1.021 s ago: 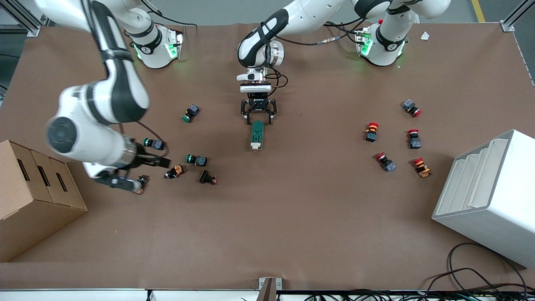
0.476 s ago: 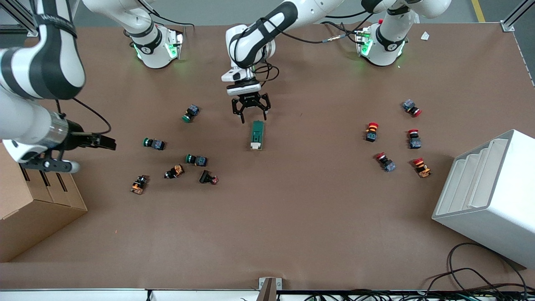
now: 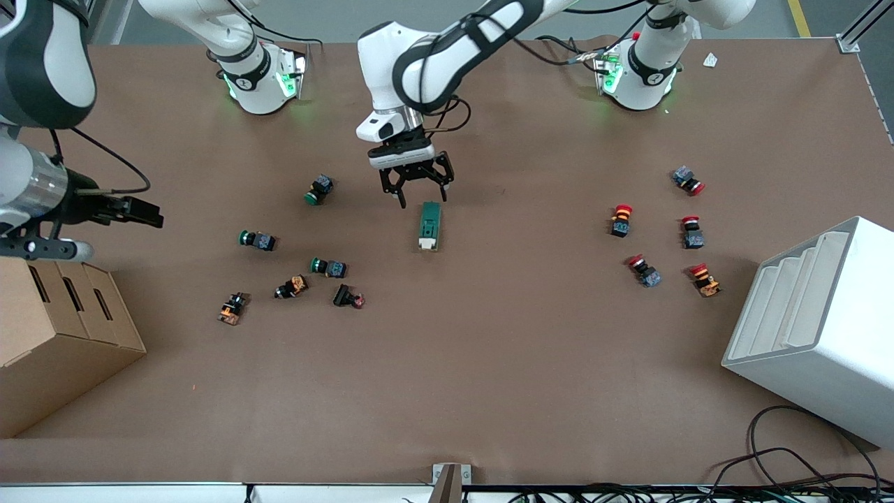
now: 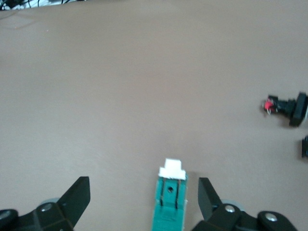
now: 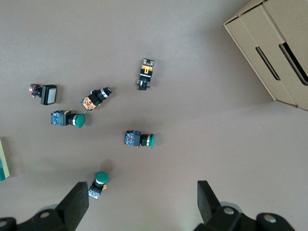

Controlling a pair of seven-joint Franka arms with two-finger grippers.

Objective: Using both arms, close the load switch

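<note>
Jaws of the left gripper (image 3: 415, 193) are spread wide and nothing is held between them. They hang over the end of the long dark-green block of the load switch (image 3: 429, 226) that is farther from the front camera. In the left wrist view the load switch (image 4: 169, 203) is seen between the two black fingers (image 4: 77, 197), with gaps on both sides, so it is not touched. It looks as if the open jaws are being lifted away from the block.

The load switch lies flat on the brown tabletop (image 3: 489, 349), near the middle, with its white lever end pointed toward the front camera. That end is left free, and the other arm has drawn back up and away.

Jaws of the right gripper (image 3: 136, 211) are also spread wide, as the right wrist view shows, and nothing is held. This gripper is up over the tabletop at the right arm's end, close to the tan cardboard box (image 3: 56, 335), well apart from the load switch. Small green-capped push buttons (image 5: 139, 139) are scattered below it. Red-capped push buttons (image 3: 691, 230) and a white stepped plastic bin (image 3: 817, 321) lie at the left arm's end.
</note>
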